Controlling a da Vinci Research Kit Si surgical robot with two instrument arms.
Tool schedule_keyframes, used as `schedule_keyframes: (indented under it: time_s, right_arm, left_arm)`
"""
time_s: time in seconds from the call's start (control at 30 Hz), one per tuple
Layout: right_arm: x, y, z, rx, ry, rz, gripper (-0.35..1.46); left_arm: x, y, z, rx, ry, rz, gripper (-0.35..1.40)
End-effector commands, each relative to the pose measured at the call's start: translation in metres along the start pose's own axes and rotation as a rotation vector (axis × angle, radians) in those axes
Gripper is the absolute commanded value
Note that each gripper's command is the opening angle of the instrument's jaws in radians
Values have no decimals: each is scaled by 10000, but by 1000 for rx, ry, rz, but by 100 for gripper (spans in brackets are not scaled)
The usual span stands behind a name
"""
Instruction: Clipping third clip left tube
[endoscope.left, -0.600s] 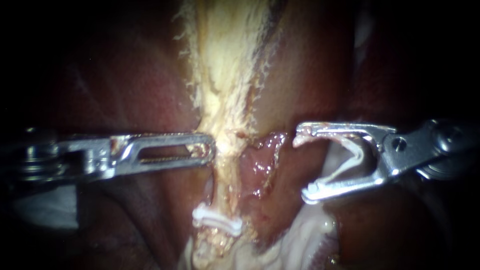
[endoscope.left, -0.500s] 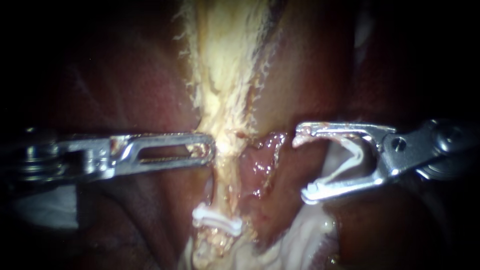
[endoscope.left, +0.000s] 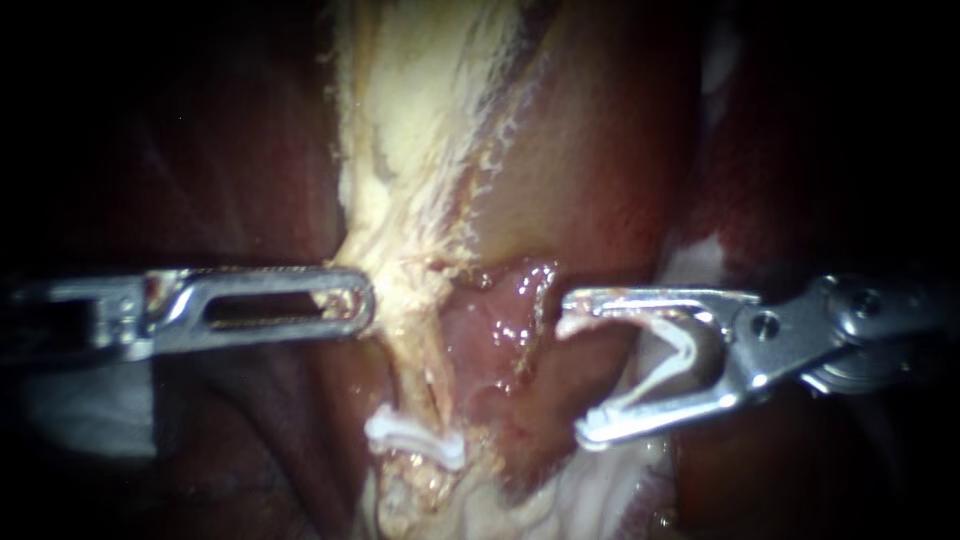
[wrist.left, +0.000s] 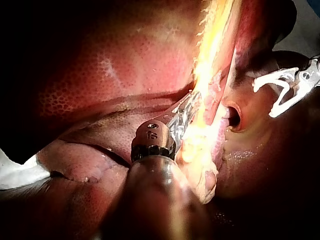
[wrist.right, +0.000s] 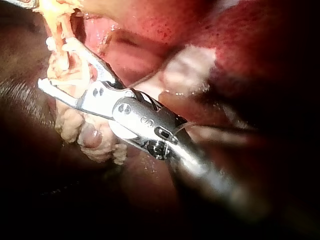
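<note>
A pale yellow fibrous tube (endoscope.left: 420, 330) runs down the middle, with one white clip (endoscope.left: 415, 440) across its lower part. My left instrument (endoscope.left: 360, 300) lies level, and its slotted jaws are shut on the tube's left edge; the left wrist view shows them (wrist.left: 187, 111) pressed against the yellow strand. My right instrument (endoscope.left: 575, 372) stands to the right of the tube, apart from it. Its jaws are spread wide with an open white clip (endoscope.left: 680, 350) seated between them. That clip (wrist.left: 280, 90) also shows in the left wrist view. In the right wrist view these jaws (wrist.right: 57, 65) lie beside frayed yellow tissue.
Dark red liver (endoscope.left: 230, 180) lies left of the tube and tan tissue (endoscope.left: 590, 150) to its right. A wet pink pocket (endoscope.left: 500, 330) sits between the tube and my right instrument. Whitish tissue (endoscope.left: 590, 500) lies below, and white gauze (endoscope.left: 70, 420) at the lower left.
My left instrument has drawn back to the left, pulling the tube's upper part with it. My right instrument has shifted left and down, its clip still open.
</note>
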Motion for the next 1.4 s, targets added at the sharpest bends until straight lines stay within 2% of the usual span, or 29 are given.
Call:
schedule_keyframes:
  time_s: [0.03, 0.1, 0.2, 0.4, 0.63, 0.83, 1.4]
  right_arm:
    - [-4, 1, 7, 4, -1, 10, 60]
    - [-13, 2, 22, 18, 4, 38, 60]
    - [-28, 5, 42, 33, -11, 59, 60]
    - [-54, 17, 76, 54, -25, 90, 60]
    - [-76, 32, 102, 63, -45, 96, 60]
    - [-81, 42, 110, 58, -45, 96, 60]
    - [-77, 54, 121, 49, -52, 102, 60]
  left_arm:
    - [0, 0, -1, -2, -2, -1, -35]
    - [0, 0, -3, -2, -2, -1, -35]
    - [1, 1, -3, -3, -4, 0, -35]
    - [1, 2, -4, -5, -5, 0, -35]
    - [1, 2, -6, -5, -5, 0, -35]
    - [3, 0, -7, -6, -6, -1, -35]
    - [9, -11, -13, -5, -14, -7, -35]
